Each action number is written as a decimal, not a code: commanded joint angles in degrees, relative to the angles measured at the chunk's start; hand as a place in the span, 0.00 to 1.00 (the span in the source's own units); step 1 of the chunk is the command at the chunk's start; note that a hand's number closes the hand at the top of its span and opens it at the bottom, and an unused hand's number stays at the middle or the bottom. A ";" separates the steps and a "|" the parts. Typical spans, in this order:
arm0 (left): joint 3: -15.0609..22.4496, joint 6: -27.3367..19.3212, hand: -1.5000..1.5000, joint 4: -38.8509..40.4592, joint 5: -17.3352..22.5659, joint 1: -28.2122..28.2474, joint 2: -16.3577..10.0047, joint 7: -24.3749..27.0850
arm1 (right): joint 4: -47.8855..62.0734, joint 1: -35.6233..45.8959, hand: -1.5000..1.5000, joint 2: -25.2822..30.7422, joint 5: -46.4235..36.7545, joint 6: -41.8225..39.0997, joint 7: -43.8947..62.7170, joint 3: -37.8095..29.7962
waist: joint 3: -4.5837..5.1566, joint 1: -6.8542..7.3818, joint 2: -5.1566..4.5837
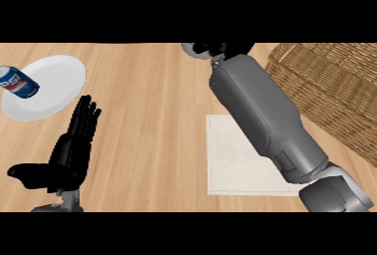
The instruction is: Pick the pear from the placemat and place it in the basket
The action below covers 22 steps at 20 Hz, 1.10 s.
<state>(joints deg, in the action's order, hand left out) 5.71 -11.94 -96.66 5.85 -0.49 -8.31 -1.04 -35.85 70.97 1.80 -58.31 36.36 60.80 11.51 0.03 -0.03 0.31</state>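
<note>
Pear: not visible, maybe hidden in right hand (221,49) | grasp: cannot tell, cropped | mat (236,159) behind hand | left hand (74,134): open, idle | risk: sideways swing clips basket (331,84) rim right of hand, pear spills

Left robot hand (72,144) flat and straight

A light wooden counter (158,149) fills the view — grain running front to back, evenly lit.
</note>
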 commanded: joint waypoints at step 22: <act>-1.04 0.74 0.50 -1.69 -0.96 2.34 1.07 0.92 | -26.94 -23.69 1.00 18.11 -5.46 -17.40 4.62 -7.44 | -0.02 -0.44 -0.05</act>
<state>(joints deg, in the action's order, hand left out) 4.37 -10.86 -97.40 5.43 1.08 -7.86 -0.31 -59.01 51.65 17.25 -63.86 22.66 62.93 5.62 0.01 -0.74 0.37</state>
